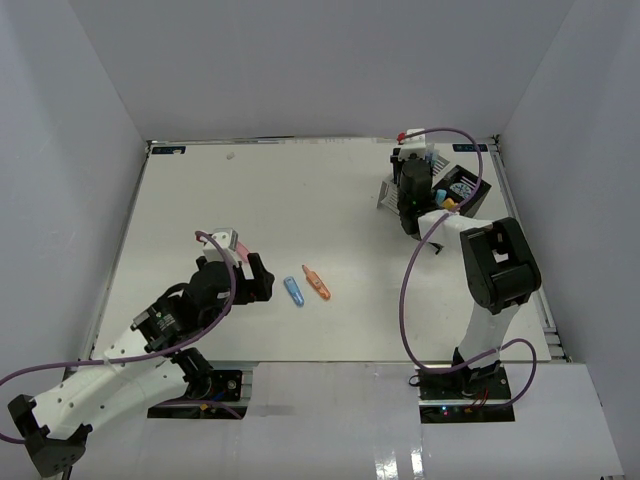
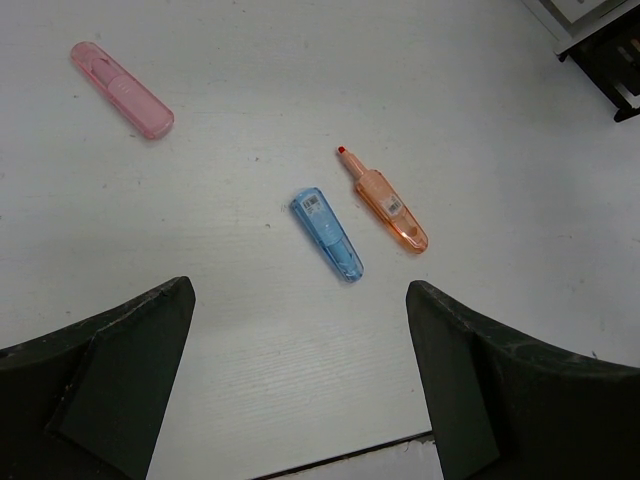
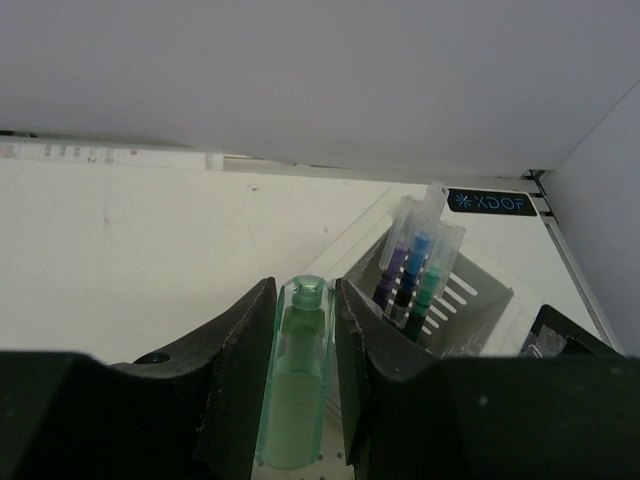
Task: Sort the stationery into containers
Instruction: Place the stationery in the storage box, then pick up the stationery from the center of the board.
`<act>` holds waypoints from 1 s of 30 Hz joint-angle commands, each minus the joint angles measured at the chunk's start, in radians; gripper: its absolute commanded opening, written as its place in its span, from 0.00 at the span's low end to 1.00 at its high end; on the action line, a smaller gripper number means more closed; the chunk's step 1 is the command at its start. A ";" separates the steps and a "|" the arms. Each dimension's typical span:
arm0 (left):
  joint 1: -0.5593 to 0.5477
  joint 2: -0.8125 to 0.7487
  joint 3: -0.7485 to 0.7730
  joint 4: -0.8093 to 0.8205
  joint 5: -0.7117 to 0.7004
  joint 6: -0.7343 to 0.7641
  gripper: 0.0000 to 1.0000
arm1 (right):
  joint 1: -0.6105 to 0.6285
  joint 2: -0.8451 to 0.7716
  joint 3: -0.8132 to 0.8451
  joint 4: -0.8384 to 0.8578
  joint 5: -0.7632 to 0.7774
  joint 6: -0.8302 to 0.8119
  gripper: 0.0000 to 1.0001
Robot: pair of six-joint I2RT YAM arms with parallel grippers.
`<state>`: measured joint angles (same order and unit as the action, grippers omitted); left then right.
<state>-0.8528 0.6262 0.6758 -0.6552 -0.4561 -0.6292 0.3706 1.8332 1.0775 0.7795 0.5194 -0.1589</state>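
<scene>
A green marker (image 3: 295, 385) stands upright between my right gripper's (image 3: 302, 300) fingers, which press on both its sides, just left of the white container (image 3: 478, 305). That container holds several capped pens (image 3: 410, 270). The black container (image 1: 468, 188) sits beside it at the back right, with a few items inside. A blue marker (image 2: 327, 233) and an orange marker (image 2: 390, 208) lie side by side on the table, just ahead of my open, empty left gripper (image 2: 300, 380). A pink marker (image 2: 122, 89) lies farther off to the left.
White walls close in the table on three sides. A corner of the black container (image 2: 612, 62) shows at the top right of the left wrist view. The right arm's purple cable (image 1: 410, 290) loops over the table's right part.
</scene>
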 commanded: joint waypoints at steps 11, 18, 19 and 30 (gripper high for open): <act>0.000 0.004 -0.007 -0.009 -0.012 -0.012 0.98 | -0.001 -0.274 -0.037 -0.208 -0.079 0.077 0.86; -0.002 0.142 0.033 0.020 0.037 0.046 0.98 | 0.001 -0.557 -0.112 -0.547 -0.263 0.186 0.97; 0.000 0.168 0.045 0.020 0.045 0.051 0.98 | 0.001 -0.630 -0.135 -0.572 -0.284 0.200 0.97; 0.000 0.461 0.223 0.014 0.232 0.493 0.98 | 0.001 -1.101 -0.536 -0.669 -0.579 0.329 0.97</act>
<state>-0.8528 1.0634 0.8440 -0.6495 -0.3016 -0.3626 0.3706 0.8021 0.5823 0.1268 0.0593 0.1253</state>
